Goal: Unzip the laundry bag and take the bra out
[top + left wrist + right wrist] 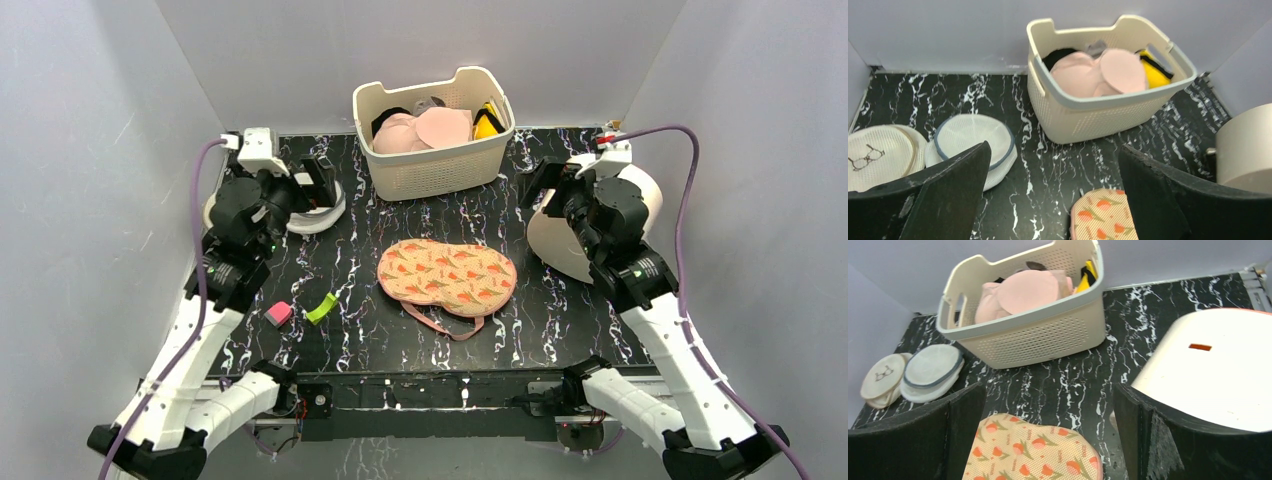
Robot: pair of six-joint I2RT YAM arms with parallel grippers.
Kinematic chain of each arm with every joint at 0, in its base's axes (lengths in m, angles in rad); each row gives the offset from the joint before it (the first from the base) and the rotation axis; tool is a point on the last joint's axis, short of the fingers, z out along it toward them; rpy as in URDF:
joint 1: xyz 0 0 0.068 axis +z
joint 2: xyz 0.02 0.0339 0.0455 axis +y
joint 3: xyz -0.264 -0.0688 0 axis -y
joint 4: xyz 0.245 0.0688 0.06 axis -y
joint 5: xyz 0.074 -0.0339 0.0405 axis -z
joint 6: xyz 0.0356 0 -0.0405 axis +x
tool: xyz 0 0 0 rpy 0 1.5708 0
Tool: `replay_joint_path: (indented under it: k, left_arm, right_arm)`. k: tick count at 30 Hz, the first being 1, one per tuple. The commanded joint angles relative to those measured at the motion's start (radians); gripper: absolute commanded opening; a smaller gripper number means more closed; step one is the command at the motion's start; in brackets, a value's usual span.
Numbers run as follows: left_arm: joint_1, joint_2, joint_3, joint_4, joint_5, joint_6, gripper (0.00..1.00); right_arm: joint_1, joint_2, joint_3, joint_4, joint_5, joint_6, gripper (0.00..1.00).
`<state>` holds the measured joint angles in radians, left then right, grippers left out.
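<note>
Lying flat: carrot-printed peach laundry bag (447, 277)

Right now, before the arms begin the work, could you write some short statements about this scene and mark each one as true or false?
1. The laundry bag lies flat on the table, between the two arms. True.
2. The left gripper is shut on the laundry bag. False: it is open, holds nothing and is apart from the bag.
3. Pale pink cups lie inside the cream basket. True.
4. The basket stands at the near edge, beside the arm bases. False: it stands at the far edge, by the back wall.
5. The white mesh discs lie on the right side of the table. False: they lie on the left, near the left gripper.
</note>
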<state>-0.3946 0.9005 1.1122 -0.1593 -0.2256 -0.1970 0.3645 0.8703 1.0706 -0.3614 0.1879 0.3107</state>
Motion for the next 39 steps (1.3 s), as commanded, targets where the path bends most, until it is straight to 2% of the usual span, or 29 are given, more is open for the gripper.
replay_joint_path:
  k: [1, 7, 17, 22, 31, 35, 39]
  left_arm:
    - [0.016, 0.05, -0.051, 0.092, -0.004, 0.018, 0.98]
    - [0.011, 0.151, -0.103, 0.144, 0.017, 0.034, 0.98]
    - [-0.011, 0.271, -0.11, 0.179, 0.042, 0.043, 0.98]
    - [-0.02, 0.268, -0.114, 0.191, -0.001, 0.042, 0.98]
    - [-0.025, 0.179, -0.164, 0.234, -0.275, 0.037, 0.98]
    - [-0.025, 0.146, -0.183, 0.251, -0.377, 0.037, 0.98]
    - [-0.025, 0.124, -0.202, 0.274, -0.411, 0.046, 0.98]
  right_arm:
    - [-0.047, 0.025, 0.001, 0.085, 0.05, 0.035, 0.98]
    - [-0.098, 0.064, 0.016, 0.106, 0.028, 0.051, 0.98]
    - [-0.121, 0.166, 0.082, 0.103, -0.149, -0.006, 0.98]
    - [0.015, 0.275, 0.179, 0.062, -0.119, -0.081, 0.98]
    - [0.35, 0.518, 0.287, 0.016, -0.121, -0.131, 0.98]
    - [0.42, 0.637, 0.29, -0.004, -0.151, -0.072, 0.98]
    - [0.435, 0.748, 0.298, -0.072, -0.125, -0.026, 0.98]
